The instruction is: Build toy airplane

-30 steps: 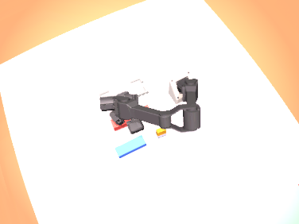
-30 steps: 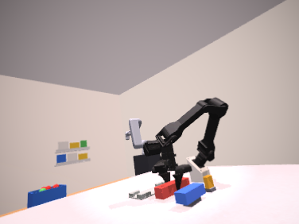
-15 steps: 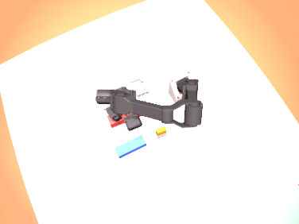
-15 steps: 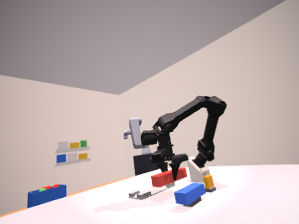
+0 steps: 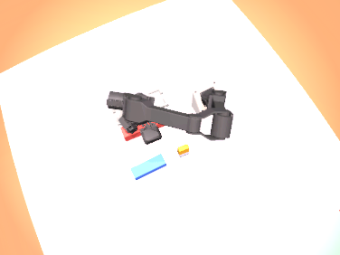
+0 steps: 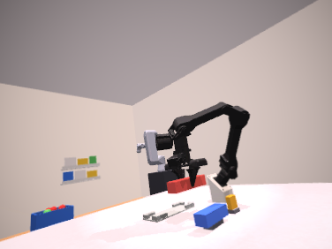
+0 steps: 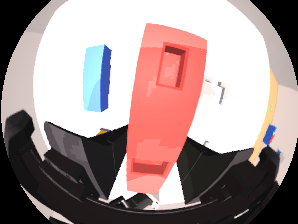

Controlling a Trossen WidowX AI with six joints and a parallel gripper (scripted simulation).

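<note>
The red fuselage (image 5: 127, 134) (image 6: 177, 185) (image 7: 162, 115) is off the table, its two sockets facing up. My gripper (image 5: 141, 128) (image 7: 156, 137) is shut on it, one finger on each long side, nearer the end with the crosswise socket. In the exterior view it hangs higher than the pale jig (image 6: 155, 216) (image 7: 221, 94), which holds nothing. The blue wing (image 5: 148, 166) (image 6: 211, 214) (image 7: 93, 77) lies on the table, apart from the jig. The yellow tail fin (image 5: 183, 149) (image 6: 231, 202) (image 7: 103, 132) stands near the wing.
The arm's pale slanted base mount (image 5: 197, 103) (image 6: 217, 191) stands behind the tail fin in the exterior view. A pale grey machine (image 6: 151, 146) stands in the background. A blue bin (image 6: 52, 218) and wall shelves (image 6: 80, 180) are far left.
</note>
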